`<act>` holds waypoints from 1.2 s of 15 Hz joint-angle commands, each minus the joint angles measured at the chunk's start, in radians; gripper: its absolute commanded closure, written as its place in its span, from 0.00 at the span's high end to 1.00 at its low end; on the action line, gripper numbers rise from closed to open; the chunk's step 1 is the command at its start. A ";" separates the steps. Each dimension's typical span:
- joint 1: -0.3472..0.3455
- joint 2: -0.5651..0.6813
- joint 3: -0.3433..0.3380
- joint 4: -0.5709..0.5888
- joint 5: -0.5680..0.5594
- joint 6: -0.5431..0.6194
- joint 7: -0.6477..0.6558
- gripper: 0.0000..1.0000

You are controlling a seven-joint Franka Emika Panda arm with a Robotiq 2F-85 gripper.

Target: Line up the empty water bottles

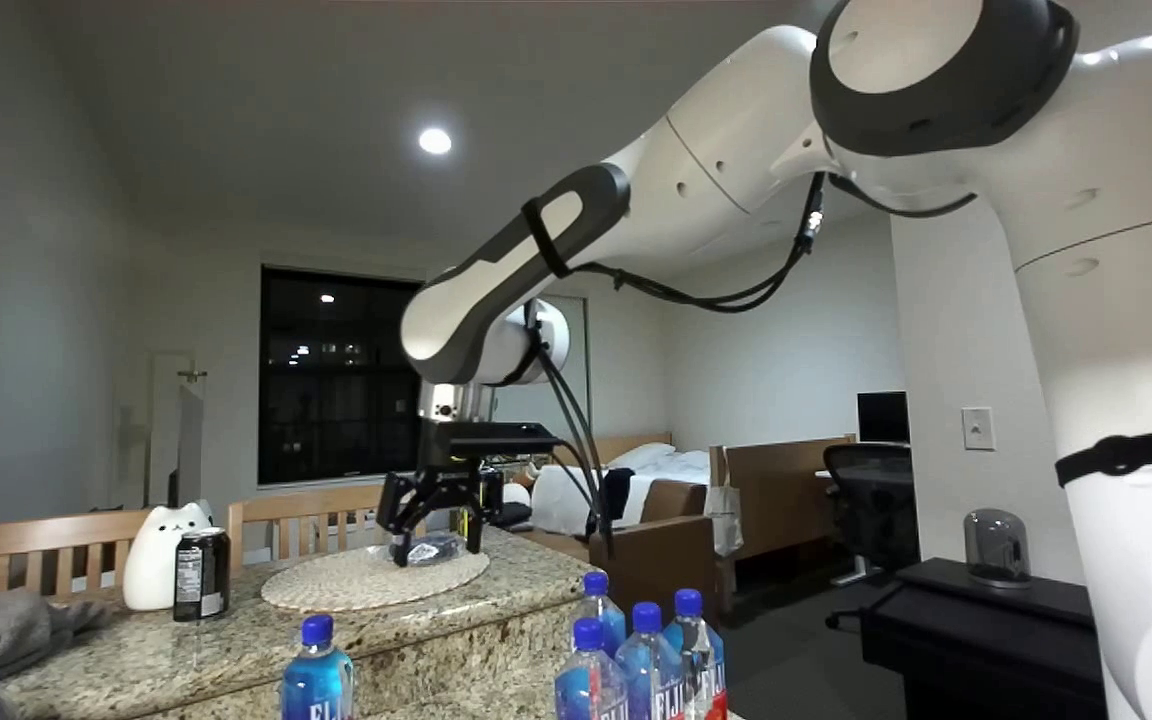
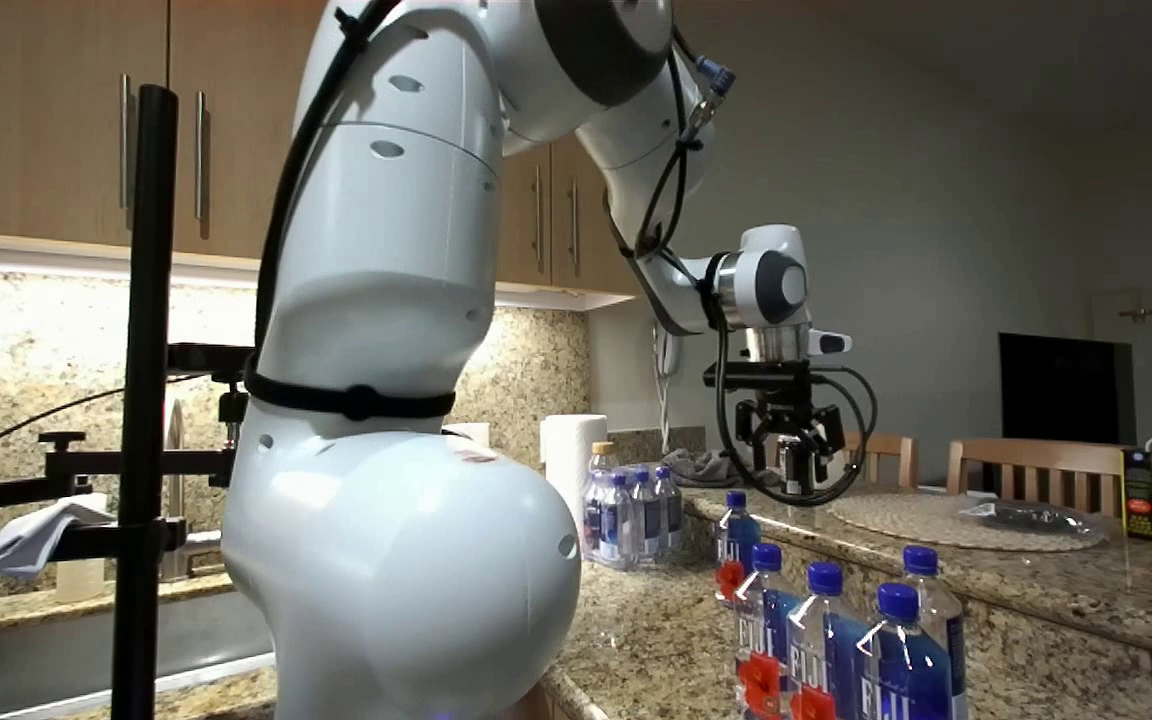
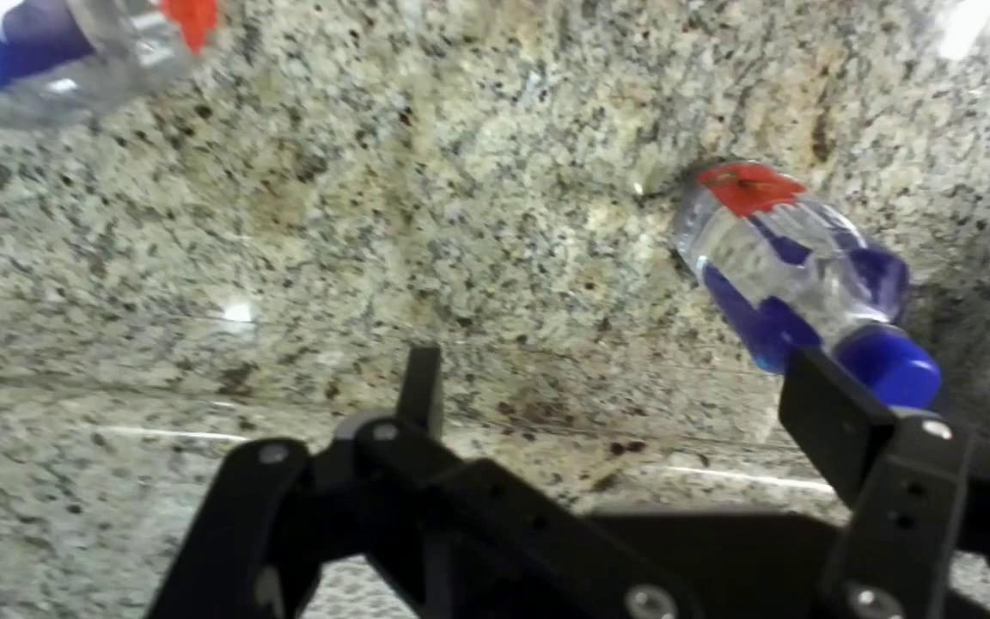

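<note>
Gripper (image 3: 628,404), wrist view: jaws spread wide, only granite counter (image 3: 426,215) showing through the gap.
Blue-capped bottle (image 3: 791,266): up and to the right of the gap, outside it; the finger (image 3: 834,413) on that side overlaps its cap edge, touching or apart I cannot tell.
Bottle's long axis: slanting from red patch at upper left to cap at lower right, probably an upright bottle seen from above.
Second bottle (image 3: 91,77): top left corner, well apart.
Lone bottle (image 1: 318,675), in an exterior view: upright in front of the raised ledge (image 1: 476,645), likely that same blue-capped one; the gripper hangs higher, between it and the foursome (image 1: 648,675).
Rear cluster (image 2: 619,525), in an exterior view: lone bottle standing between it and the foursome.
Move called for: likely sideways to that bottle, straddling the cap before going down; lowered now, a finger could clip it.
</note>
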 commanded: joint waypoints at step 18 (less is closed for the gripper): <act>0.103 0.341 0.078 0.307 -0.004 0.018 -0.090 1.00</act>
